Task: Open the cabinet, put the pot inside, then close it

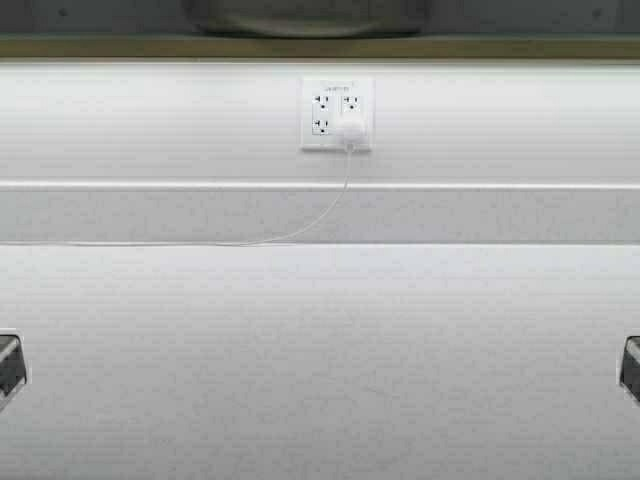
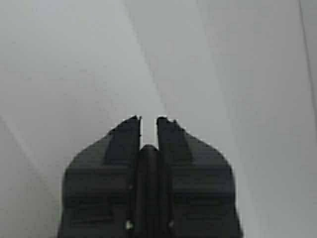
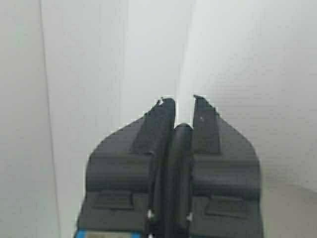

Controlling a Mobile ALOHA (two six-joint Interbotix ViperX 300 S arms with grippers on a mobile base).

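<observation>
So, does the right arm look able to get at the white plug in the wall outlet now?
Probably yes: nothing stands on the counter between the right end effector, low at the side, and the plug. Whether the arm stretches that far is unclear.

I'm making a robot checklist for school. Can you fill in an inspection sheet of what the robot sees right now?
Surface: a wide white countertop, bare in the part shown.
Job's things: the bottom of the open cabinet, with the lower part of the pot in it, at the top of the high view.
Clutter: nothing seen.
Grippers: left gripper nearly shut with only a thin slit, holding nothing, low at the left edge of the high view. Right gripper the same, low at the right edge.
Cables: a thin white cable hangs from a white plug and trails left along the back of the counter.
Surroundings: a white wall with a four-socket outlet, the cabinet above.
</observation>
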